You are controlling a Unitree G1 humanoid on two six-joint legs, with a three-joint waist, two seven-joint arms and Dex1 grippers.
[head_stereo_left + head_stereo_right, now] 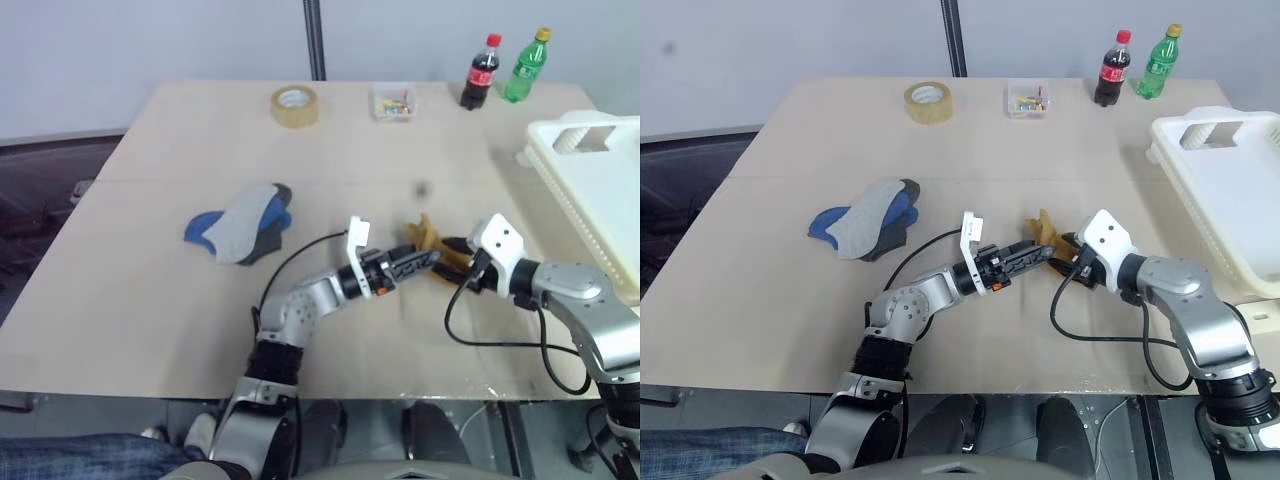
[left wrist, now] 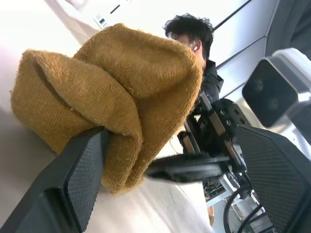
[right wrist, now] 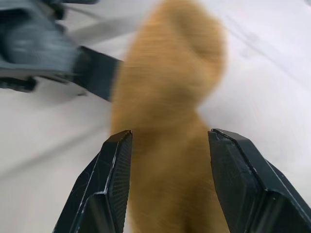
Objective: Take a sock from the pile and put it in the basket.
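A mustard-yellow sock (image 1: 424, 236) stands bunched up just above the table's middle, between my two grippers. My right gripper (image 1: 449, 263) comes at it from the right and is part open around the sock (image 3: 165, 97), which fills the gap between its fingers. From the left, my left gripper (image 1: 427, 260) reaches in with its fingers wide open around the sock (image 2: 121, 82); one finger (image 2: 77, 179) touches the fabric. The pile (image 1: 243, 225) of blue and grey socks lies further left. The white basket (image 1: 585, 150) stands at the table's right edge.
A tape roll (image 1: 295, 105), a small clear box (image 1: 393, 102), a cola bottle (image 1: 482, 72) and a green bottle (image 1: 527, 65) line the far edge. Black cables hang from both wrists. A person (image 2: 194, 34) is by the table's near edge.
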